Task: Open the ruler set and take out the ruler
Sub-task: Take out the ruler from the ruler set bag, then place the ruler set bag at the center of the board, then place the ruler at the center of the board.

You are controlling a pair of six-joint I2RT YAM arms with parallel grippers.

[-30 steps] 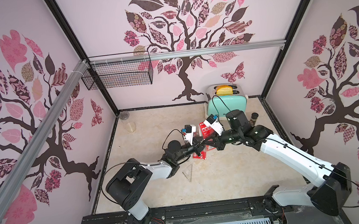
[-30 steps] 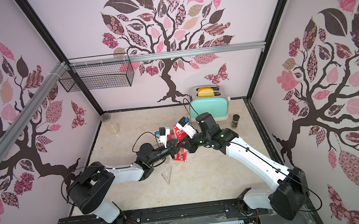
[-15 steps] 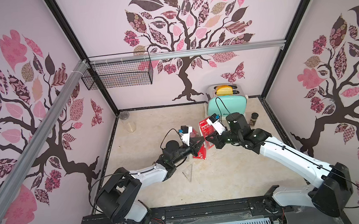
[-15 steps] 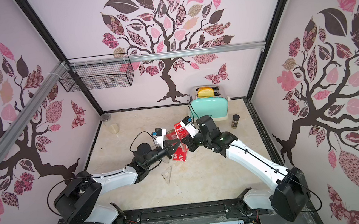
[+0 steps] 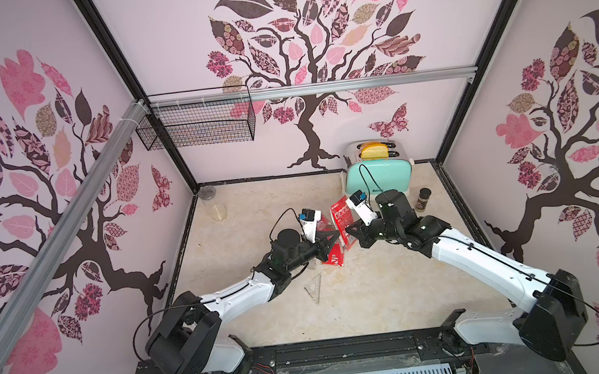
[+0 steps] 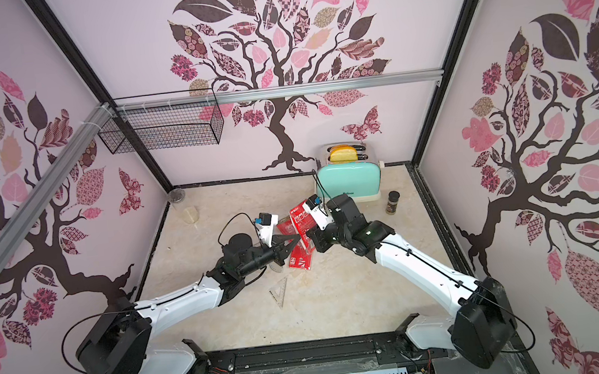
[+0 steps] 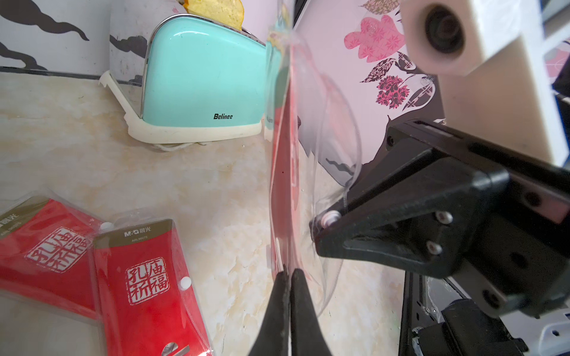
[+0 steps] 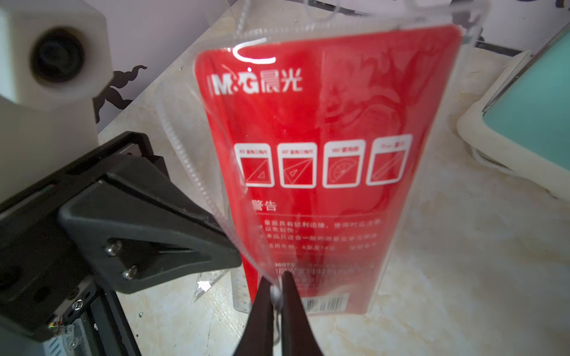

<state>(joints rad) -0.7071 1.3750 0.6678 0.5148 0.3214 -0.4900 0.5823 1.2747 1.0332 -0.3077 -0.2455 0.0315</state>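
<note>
we see a mint toaster [image 5: 379,180] at the back, a yellow slice [image 5: 373,149] in its slot. the ruler set [image 8: 324,154], a clear pouch with a red card [image 8: 339,108] inside, is held upright above the table [image 5: 376,300]: left gripper [image 7: 288,277] and right gripper [image 8: 274,283] each pinch its clear edge, fingers together. any ruler inside is hard to make out. a set square [image 5: 314,287] lies flat on that table.

The tabletop [image 5: 376,300] bore a toaster [image 5: 379,180] and spice jar [image 5: 424,199] along its far edge, red packets [image 7: 145,277] and a set square [image 5: 315,287] centrally.
</note>
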